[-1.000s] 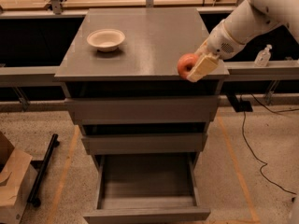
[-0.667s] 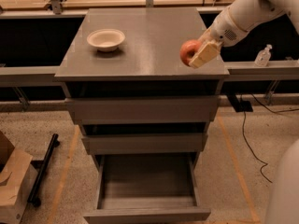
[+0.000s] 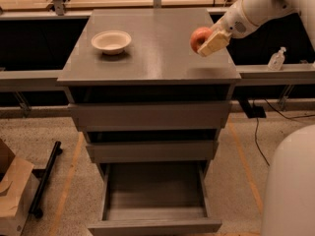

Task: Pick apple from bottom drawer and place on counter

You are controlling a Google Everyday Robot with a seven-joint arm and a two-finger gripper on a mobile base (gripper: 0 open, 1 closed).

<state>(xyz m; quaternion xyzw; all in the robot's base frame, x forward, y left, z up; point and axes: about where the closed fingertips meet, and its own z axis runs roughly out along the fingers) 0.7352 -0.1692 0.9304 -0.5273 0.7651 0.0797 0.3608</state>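
Grey counter [image 3: 157, 63], 3 o'clock edge: carry step under way.
Gripper [image 3: 206, 41] clamped on apple [image 3: 198, 36] above it; next: lower, then release.

White arm [image 3: 256, 9], beige claw [image 3: 204, 42] over counter [image 3: 157, 53]

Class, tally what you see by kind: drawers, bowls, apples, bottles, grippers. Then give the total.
Drawers: 3 (top drawer, middle drawer, bottom drawer)
Bowls: 1, bowl on the counter
Apples: 1, apple
Bottles: 1, bottle
Grippers: 1, gripper, holding the apple above the counter's right side
Total: 7
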